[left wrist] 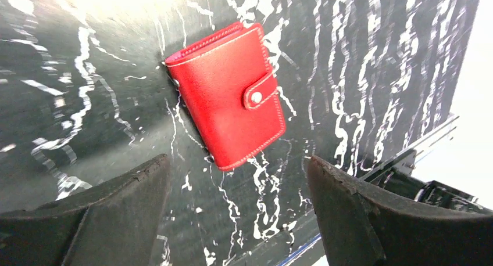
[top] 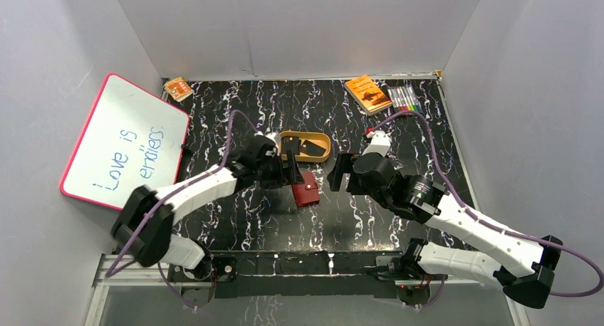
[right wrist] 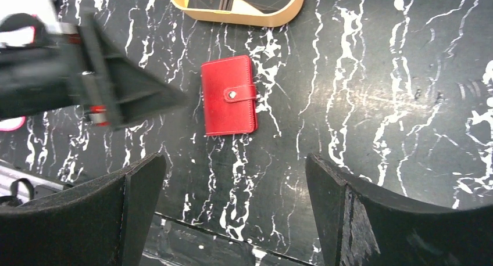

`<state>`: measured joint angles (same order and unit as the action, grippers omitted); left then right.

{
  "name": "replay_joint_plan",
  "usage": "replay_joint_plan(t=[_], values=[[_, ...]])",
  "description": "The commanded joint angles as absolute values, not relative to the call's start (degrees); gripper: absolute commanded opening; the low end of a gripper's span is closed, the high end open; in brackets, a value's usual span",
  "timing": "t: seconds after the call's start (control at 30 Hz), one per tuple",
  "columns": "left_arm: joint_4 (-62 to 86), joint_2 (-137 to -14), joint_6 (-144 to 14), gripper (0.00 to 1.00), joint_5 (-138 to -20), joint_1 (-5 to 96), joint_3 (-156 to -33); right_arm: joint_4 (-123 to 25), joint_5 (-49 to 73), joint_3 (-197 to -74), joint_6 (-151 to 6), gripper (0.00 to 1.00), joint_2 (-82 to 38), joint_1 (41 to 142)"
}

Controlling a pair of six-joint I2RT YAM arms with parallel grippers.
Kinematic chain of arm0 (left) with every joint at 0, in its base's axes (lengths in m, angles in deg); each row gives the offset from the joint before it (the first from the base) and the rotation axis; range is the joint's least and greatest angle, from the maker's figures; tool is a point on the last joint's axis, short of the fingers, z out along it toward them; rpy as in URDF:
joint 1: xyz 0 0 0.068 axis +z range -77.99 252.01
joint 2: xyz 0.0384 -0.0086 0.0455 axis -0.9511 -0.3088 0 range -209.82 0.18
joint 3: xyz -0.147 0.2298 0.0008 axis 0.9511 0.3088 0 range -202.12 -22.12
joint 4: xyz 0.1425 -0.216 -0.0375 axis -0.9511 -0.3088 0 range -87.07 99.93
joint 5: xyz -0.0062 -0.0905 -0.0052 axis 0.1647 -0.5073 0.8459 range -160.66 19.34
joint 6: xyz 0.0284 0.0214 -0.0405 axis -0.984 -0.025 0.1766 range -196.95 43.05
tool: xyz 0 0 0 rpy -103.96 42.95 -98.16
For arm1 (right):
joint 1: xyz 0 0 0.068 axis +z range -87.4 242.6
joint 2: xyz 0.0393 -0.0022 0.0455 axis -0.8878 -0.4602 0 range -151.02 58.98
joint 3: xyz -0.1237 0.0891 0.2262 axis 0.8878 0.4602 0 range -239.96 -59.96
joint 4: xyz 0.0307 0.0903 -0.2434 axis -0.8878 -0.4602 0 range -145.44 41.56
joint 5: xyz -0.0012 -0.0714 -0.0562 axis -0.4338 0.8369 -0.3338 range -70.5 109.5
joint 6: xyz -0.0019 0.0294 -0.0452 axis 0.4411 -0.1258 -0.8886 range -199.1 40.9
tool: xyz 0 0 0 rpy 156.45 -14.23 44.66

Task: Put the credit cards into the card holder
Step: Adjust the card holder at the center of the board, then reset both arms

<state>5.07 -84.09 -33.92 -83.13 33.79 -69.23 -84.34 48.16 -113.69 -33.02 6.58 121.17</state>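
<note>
While both arms reach toward the middle of the black, white-veined desk (top: 249, 219), the card holder (top: 308, 194) (a small red wallet, folded shut with its snap tab fastened) lies flat on the desk between them. The left gripper (top: 293, 171) sits just beside the wallet on its left side, fingers spread wide and holding nothing. The right gripper (top: 340, 171) is a little apart on the other side, likewise spread wide and empty. Just behind the wallet stands a tan oval dish (top: 324, 155), and the black credit cards (top: 308, 148) lie inside it. Wallet and dish do not touch.
</note>
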Motion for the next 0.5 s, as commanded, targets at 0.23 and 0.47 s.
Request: replay_joint_plan(t=[0.23,0.47], values=[[-33.16,-63.72,-39.65,0.93,-45.99,33.78,-95.57,-84.52,60.98,-126.56,-43.81,0.99,2.3,121.22],[-35.34,-61.31,-49.12,0.93,-43.58,33.76,-114.47,-73.25,67.09,-143.05,-64.93,0.99,-3.89,121.22]])
